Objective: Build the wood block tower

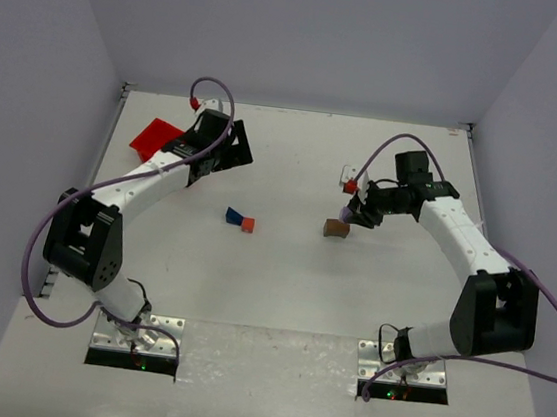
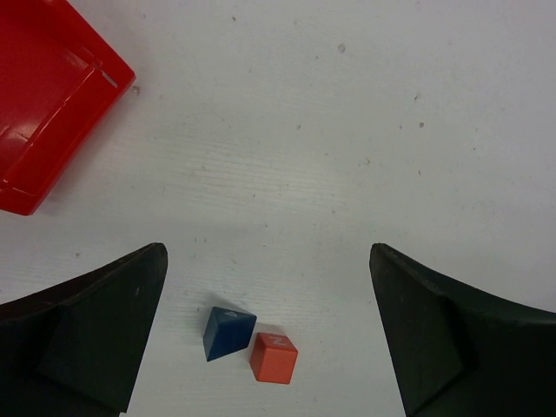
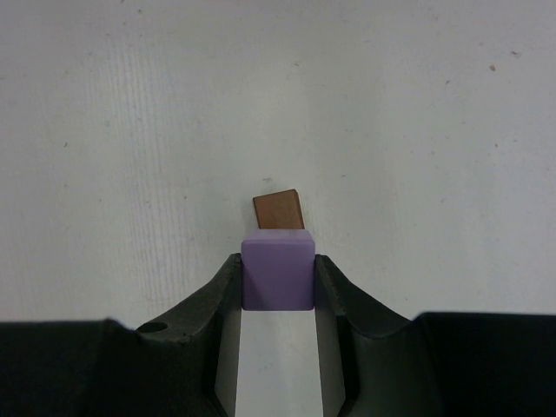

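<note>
**Lilac block poised over the brown base**

The lilac-purple block (image 3: 277, 274) is clamped between the narrowed jaws of the right gripper (image 1: 350, 215). It is held close to the brown block (image 3: 279, 210), which lies on the table (image 1: 278, 299) right of centre. In the wrist view the brown top is seen peeking out beyond the lilac one, turned slightly askew to it. The placing step is judged to be in hand, with the tower barely begun.

For a clean stack, the held block should be brought forward until the brown face is fully covered. The wrist should be twisted a touch so the edges are squared, and the descent made slowly. The grip is best released only once the block is seated flat, then the fingers drawn straight up so nothing is nudged.

Over on the other side, the left gripper (image 2: 268, 261) is spread wide and nothing is held. It hovers above the dark blue wedge (image 2: 228, 331) and the orange-red block (image 2: 274, 358), set side by side mid-table. The red bin (image 2: 43, 113) is well apart.
</note>
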Tool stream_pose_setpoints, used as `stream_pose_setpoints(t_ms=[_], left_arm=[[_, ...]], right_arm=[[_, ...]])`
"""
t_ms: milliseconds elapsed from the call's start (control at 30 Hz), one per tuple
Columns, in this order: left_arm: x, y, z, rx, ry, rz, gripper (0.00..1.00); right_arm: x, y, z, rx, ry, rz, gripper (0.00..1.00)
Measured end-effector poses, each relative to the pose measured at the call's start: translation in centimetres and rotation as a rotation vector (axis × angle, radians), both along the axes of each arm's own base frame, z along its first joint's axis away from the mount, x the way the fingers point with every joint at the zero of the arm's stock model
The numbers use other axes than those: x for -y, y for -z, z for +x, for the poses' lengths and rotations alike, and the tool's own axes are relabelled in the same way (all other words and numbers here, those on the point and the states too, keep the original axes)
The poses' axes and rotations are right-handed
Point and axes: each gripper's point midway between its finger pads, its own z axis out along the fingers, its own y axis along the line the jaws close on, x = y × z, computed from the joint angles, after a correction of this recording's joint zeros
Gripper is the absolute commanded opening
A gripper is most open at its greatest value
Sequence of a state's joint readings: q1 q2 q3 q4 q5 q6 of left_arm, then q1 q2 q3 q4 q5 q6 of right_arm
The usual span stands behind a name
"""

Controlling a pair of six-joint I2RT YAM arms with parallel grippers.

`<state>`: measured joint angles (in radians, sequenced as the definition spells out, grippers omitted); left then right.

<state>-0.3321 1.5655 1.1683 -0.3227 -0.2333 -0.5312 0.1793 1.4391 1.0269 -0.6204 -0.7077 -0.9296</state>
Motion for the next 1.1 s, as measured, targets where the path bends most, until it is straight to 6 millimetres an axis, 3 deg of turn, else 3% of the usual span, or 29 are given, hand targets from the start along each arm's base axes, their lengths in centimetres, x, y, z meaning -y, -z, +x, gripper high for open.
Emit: stream_pose_setpoints(t_ms=[267,500,633,1100], left_arm=[[-0.3,0.4,0.0,-0.030,-0.005,0.028,1.00],[0.0,-0.8,1.1,-0.018,0.021,0.052,1.00],[-0.1,-0.5,0.9,-0.029,0.028,0.064,1.00],[-0.2,0.4,0.8,-0.056,0.034,0.079,1.00]], right_arm=[[0.0,1.2,-0.8,0.032,-0.076,-0.012,0.23],[0.0,2.8,-0.2,0.049,-0.103,-0.052,0.23],[-0.1,3.9,0.1,0.016,-0.118,-0.070,0.23],[-1.0,3.7,0.6,0.018,-0.147,-0.094,0.26]])
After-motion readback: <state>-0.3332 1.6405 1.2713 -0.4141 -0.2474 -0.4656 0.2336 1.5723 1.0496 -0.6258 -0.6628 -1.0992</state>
